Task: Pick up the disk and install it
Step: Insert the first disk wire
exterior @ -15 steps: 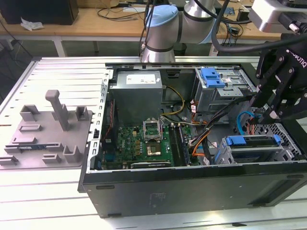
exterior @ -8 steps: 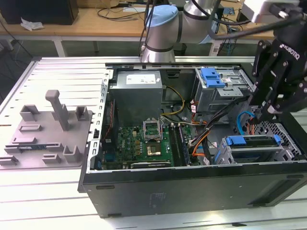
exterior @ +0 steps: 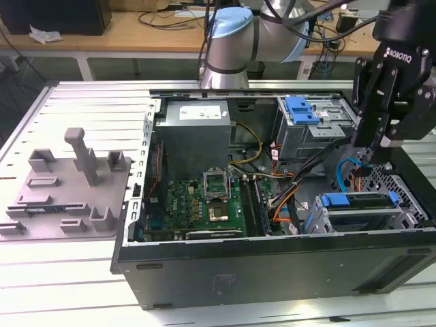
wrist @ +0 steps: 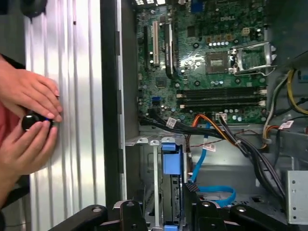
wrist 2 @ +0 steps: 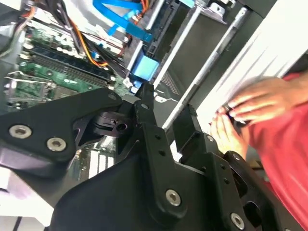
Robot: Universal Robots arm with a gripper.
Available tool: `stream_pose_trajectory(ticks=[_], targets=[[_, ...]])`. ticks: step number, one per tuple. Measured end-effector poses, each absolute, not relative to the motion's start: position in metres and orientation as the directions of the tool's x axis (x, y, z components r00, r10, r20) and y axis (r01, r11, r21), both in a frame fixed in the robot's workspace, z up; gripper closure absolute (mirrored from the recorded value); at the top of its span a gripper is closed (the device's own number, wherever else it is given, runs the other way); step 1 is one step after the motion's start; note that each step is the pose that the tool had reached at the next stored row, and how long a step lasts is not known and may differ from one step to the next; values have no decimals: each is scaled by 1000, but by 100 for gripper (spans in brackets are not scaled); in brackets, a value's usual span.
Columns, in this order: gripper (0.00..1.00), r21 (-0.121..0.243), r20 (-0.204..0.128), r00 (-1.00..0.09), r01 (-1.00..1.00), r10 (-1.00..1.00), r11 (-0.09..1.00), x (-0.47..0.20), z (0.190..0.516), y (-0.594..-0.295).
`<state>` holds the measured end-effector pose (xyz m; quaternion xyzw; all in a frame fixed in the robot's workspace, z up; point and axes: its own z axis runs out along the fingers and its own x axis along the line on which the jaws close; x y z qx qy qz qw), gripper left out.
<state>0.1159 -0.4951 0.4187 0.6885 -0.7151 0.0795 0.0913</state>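
Since the gripper [exterior: 376, 153] carries nothing, step in hand: the install end of the task rather than the pick-up, as I judge it.
Person's hands [wrist: 26, 91]: nearest of all, on the bench [exterior: 61, 293] just outside the near wall of the case [exterior: 272, 272], cupped about a small dark object [wrist: 32, 122].
Disk [exterior: 357, 199]: inside the case at the near right, standing on edge in the lower drive cage [exterior: 319, 221] with its blue rail showing. Whether it is fully home I cannot tell.
Gripper: open and empty, hanging above the disk and apart from it. In the first wrist view the blue rail shows between its spread fingers [wrist: 127, 209].
Blue cable [exterior: 347, 174]: looped just beyond that cage, close by the gripper.
Next move calls for: a straight line between the cage walls, clear of the cable, with the hands outside the case.
Motherboard [exterior: 204, 201]: left of the cage, at mid-depth.
Grey fixture [exterior: 68, 184]: on the bench left of the case, well apart from the disk.
Blue bracket [exterior: 303, 109]: atop the far drive cage [exterior: 327, 133].
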Motion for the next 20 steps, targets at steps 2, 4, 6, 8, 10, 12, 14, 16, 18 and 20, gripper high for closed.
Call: stream_pose_trajectory(ticks=[2, 4, 6, 8, 10, 12, 14, 16, 18, 20], targets=[[56, 11, 287, -35, -999, -957, 40, 116, 419, -486], [56, 10, 307, -35, -999, -951, 40, 118, 419, -475], [56, 11, 309, -35, -999, -950, 40, 124, 418, -470], [56, 15, 309, -34, -999, -950, 40, 137, 418, -466], [56, 21, 309, -32, -999, -950, 40, 154, 417, -462], [56, 25, 310, -30, -999, -950, 40, 166, 416, -460], [56, 30, 312, -29, -999, -950, 40, 179, 415, -458], [56, 30, 316, -29, -999, -948, 41, 185, 415, -456], [56, 30, 320, -39, -998, -947, 52, 190, 415, -455], [56, 30, 321, -50, -998, -946, 64, 192, 415, -454]])
